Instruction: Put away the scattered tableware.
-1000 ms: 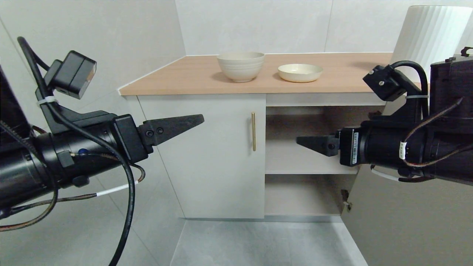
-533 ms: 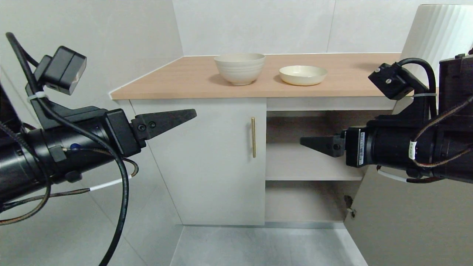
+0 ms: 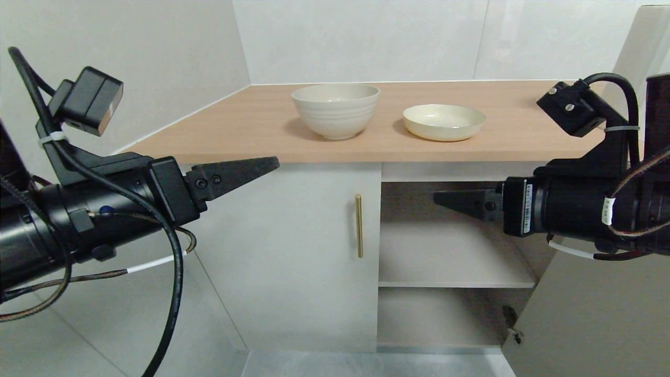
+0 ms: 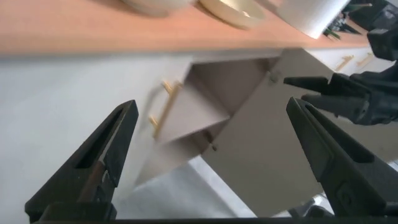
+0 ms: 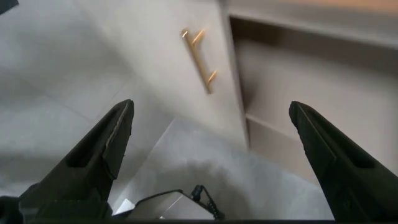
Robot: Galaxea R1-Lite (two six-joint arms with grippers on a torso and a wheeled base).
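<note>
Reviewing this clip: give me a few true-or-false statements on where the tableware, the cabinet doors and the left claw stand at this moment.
1. The deep ribbed cream bowl stands on the wooden countertop. True.
2. The shallow cream dish lies on the cabinet's inner shelf. False: it sits on the countertop, beside the bowl and apart from it.
3. The cabinet's right door hangs open. True.
4. The left claw is shut on the bowl. False: its fingers are spread and hold nothing.
5. The left door, with its brass bar handle, is shut. True.
</note>
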